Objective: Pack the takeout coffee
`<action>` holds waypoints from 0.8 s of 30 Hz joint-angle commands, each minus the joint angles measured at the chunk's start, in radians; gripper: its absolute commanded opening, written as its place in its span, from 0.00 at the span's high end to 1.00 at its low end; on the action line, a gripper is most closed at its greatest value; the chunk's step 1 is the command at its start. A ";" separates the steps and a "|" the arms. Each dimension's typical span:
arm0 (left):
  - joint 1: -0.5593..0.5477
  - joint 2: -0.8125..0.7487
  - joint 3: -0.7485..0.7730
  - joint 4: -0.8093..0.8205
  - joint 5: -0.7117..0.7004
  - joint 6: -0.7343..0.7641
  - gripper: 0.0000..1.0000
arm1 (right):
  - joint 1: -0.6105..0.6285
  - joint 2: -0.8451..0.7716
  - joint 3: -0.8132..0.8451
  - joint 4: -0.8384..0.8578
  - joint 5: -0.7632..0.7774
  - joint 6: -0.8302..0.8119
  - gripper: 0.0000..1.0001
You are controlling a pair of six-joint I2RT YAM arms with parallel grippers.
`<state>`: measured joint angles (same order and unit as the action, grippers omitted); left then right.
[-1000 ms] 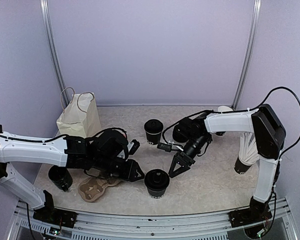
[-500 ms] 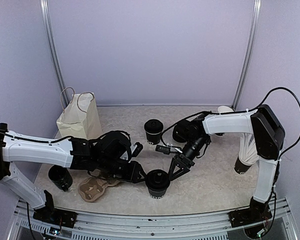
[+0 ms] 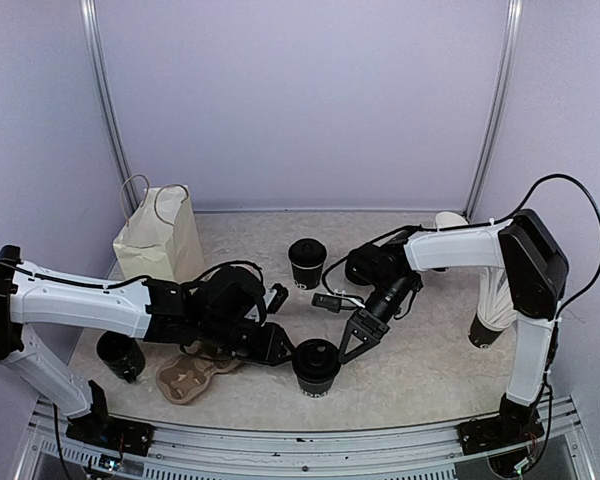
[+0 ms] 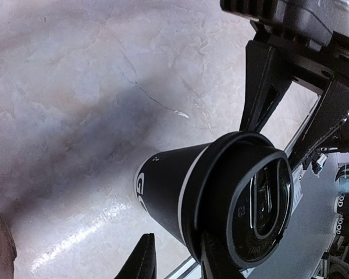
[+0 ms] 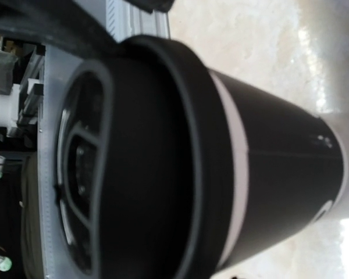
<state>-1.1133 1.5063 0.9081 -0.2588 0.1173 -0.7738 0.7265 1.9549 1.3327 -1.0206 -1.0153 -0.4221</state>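
Standing upright on the counter [image 3: 420,372], near and centre, the cup [image 3: 315,380] has its lid [image 3: 316,355] on top. The left end effector [image 3: 283,352] reaches in from the left with its tips at the cup's rim and its jaws a little apart; I cannot tell whether it grips. The right end effector [image 3: 352,344] reaches in from the far right, jaws partly open at the right side of the lid; clenched or released, I cannot tell. A second cup [image 3: 307,262] stands farther back. A bag [image 3: 158,245] stands far left and a tray [image 3: 185,378] lies near left.
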 commanded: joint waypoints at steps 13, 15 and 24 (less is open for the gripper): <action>-0.033 0.048 0.101 -0.207 -0.171 0.116 0.68 | 0.004 -0.056 0.030 0.031 0.124 -0.060 0.54; -0.033 0.034 0.141 -0.201 -0.175 0.145 0.64 | -0.003 -0.083 0.037 0.022 0.125 -0.070 0.52; -0.029 0.042 0.385 -0.330 -0.292 0.316 0.50 | -0.061 -0.209 0.127 0.003 0.220 -0.118 0.47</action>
<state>-1.1404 1.5345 1.1469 -0.4911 -0.0673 -0.5915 0.7048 1.8423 1.3880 -1.0279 -0.8730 -0.5034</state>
